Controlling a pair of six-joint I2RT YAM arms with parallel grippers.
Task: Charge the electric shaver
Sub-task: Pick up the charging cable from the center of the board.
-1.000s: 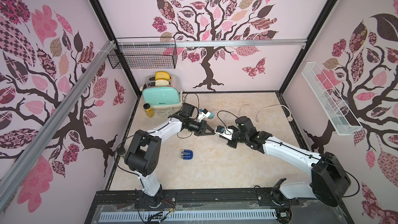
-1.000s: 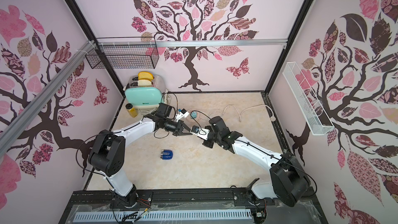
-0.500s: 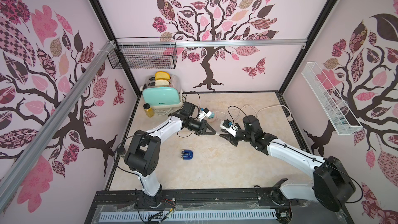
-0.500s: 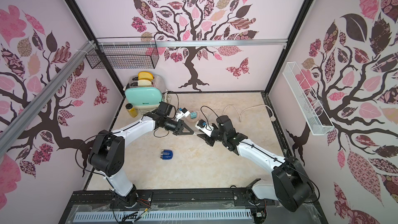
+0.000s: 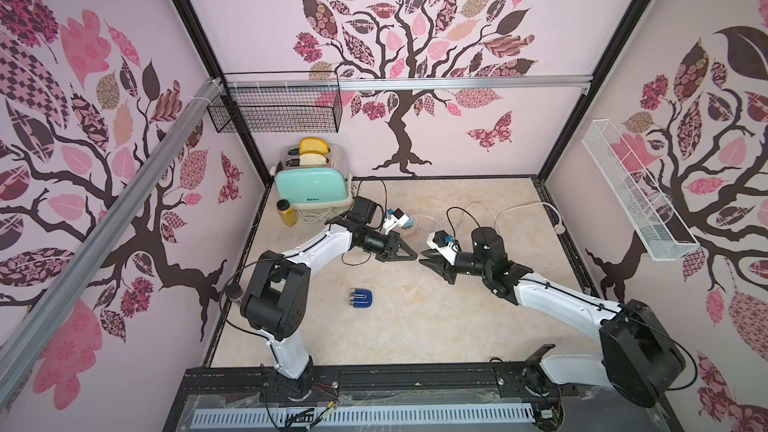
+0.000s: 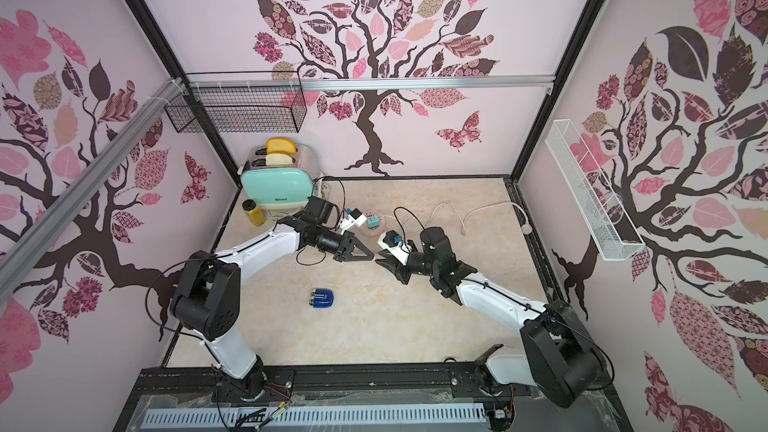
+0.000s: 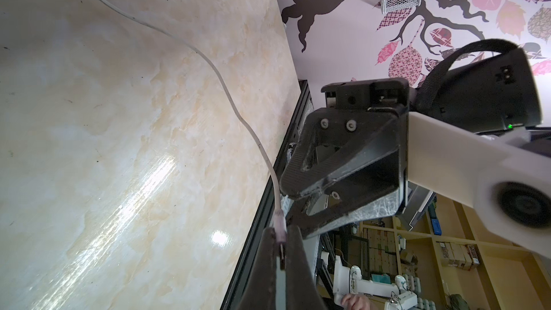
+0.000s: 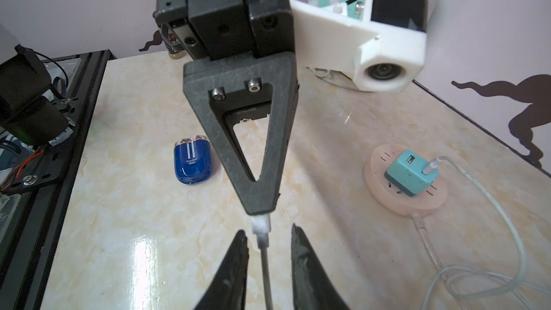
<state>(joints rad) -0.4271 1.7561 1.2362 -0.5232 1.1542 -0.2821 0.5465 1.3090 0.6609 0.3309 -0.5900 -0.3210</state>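
Observation:
The electric shaver (image 5: 360, 298) (image 6: 322, 299) (image 8: 193, 162) lies on the table, dark blue with its silver head end facing left, nearer the front than both grippers. My left gripper (image 5: 414, 258) (image 6: 371, 258) (image 7: 281, 231) is shut on the small plug end (image 7: 280, 229) (image 8: 261, 225) of the white charging cable (image 7: 208, 61) (image 8: 507, 228). My right gripper (image 5: 424, 263) (image 6: 379, 262) (image 8: 268, 231) faces it tip to tip, open. The cable runs between its jaws without touching them.
The cable's other end is plugged into a mint-green cube adapter (image 8: 410, 171) on a round pink socket disc (image 8: 387, 201) (image 6: 376, 231). A mint toaster (image 5: 311, 191) with bread and a yellow jar (image 5: 286, 211) stand at the back left. Wire baskets (image 5: 276, 112) hang on the walls.
My right gripper has opened, let go of the cable end and drawn back a little to the right. The left gripper stays shut on the plug.

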